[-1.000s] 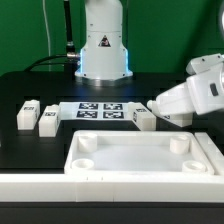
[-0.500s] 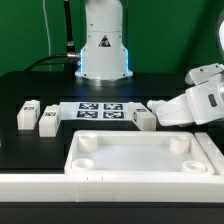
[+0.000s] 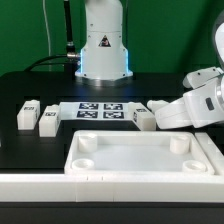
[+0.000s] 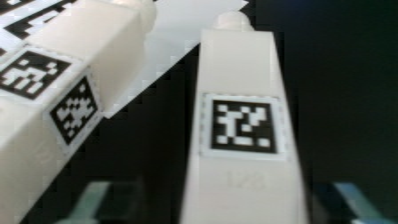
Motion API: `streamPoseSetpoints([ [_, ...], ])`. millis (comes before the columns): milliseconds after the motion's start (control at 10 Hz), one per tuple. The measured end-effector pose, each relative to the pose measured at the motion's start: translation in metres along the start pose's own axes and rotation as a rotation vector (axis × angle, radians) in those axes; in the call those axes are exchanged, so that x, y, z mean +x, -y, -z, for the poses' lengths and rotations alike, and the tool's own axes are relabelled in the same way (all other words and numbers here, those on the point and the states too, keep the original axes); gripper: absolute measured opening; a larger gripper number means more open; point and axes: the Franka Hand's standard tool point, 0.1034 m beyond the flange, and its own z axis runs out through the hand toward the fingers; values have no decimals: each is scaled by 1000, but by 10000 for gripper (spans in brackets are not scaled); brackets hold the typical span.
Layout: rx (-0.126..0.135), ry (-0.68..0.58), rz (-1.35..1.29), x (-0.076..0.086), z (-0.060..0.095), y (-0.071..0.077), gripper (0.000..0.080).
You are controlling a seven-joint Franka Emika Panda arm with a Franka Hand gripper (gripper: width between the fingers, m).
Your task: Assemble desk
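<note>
- Hovering with my gripper (image 4: 231, 203) spread apart, I have one white leg (image 4: 240, 90) between the fingers (image 4: 102, 204), apparently not yet touched.
- Closing off-centre could twist it, or knock it into the second leg (image 4: 89, 70) just beside.
- The tray-like top (image 3: 140, 160) lies near my gripper.
- No words are readable, only black-and-white tags (image 4: 238, 127).

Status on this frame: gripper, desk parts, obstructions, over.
Gripper open, astride a leg, not gripped yet. Second leg close alongside. Top has no legs fitted.
</note>
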Motion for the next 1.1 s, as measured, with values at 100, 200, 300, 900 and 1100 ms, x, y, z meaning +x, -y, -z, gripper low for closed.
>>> streamPoseSetpoints([
  [100, 0, 0, 0, 0, 0, 0, 288],
  [200, 0, 0, 2, 0, 0, 0, 288],
  [300, 0, 0, 2, 0, 0, 0, 288],
  [900, 96, 2, 24, -51, 40, -6, 288],
  [1100, 121, -7, 32, -62, 42, -19, 290],
])
